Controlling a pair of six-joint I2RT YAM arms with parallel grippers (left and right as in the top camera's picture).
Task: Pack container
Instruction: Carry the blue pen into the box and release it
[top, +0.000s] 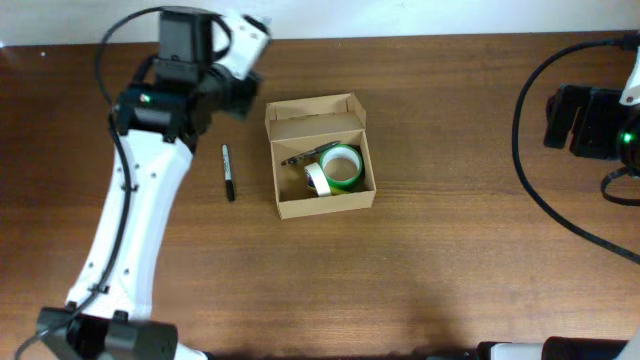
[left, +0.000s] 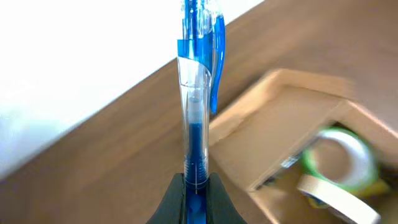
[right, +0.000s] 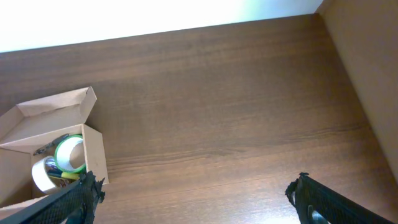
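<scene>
The container (top: 322, 204), a tan cardboard box with its flap lid open toward the back, sits mid-table. Inside lie a green tape roll (top: 343, 167), a white tape roll (top: 317, 180) and a dark pen. My left gripper (left: 196, 182) is shut on a blue clear-barrelled pen (left: 194, 118), whose clip end points away from me. In the overhead view the left gripper (top: 243, 97) hovers just left of the box's back corner. The container (left: 273, 124) lies to the right of the pen. My right gripper (right: 196, 186) stands open over bare wood, with the container (right: 93, 158) to its left.
A black marker (top: 228, 172) lies on the table left of the box. The right arm (top: 590, 120) with its black cable rests at the far right edge. A white wall runs along the back of the wooden table (top: 450, 270).
</scene>
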